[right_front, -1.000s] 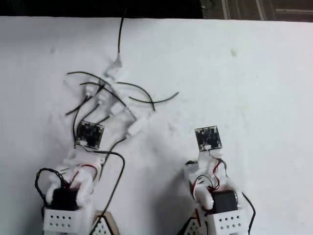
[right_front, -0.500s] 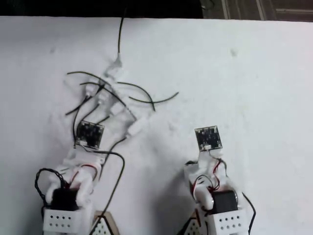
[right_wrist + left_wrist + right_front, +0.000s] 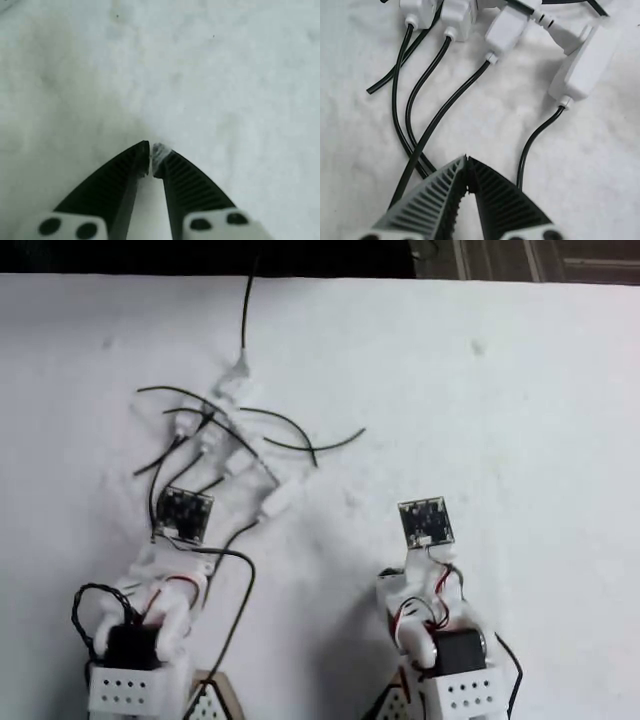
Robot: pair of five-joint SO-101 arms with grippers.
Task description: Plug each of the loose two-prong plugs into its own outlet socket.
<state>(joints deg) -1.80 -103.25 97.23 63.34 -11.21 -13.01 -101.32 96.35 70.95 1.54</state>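
Several white two-prong plugs point(image 3: 215, 435) with black cords lie in a tangle on the white table, left of centre, beside a white outlet strip point(image 3: 233, 386) with a cord running to the far edge. One loose plug point(image 3: 275, 502) lies nearest the arms. In the left wrist view the plugs point(image 3: 458, 20) and a longer white plug point(image 3: 582, 70) lie just beyond my left gripper point(image 3: 467, 170), which is shut with nothing in it. My right gripper point(image 3: 150, 156) is shut over bare table, apart from the plugs.
Black cords point(image 3: 300, 445) fan out from the tangle toward the table's middle. The left arm's own cable point(image 3: 235, 610) runs along the near table. The table's far edge point(image 3: 400, 278) meets a dark background.
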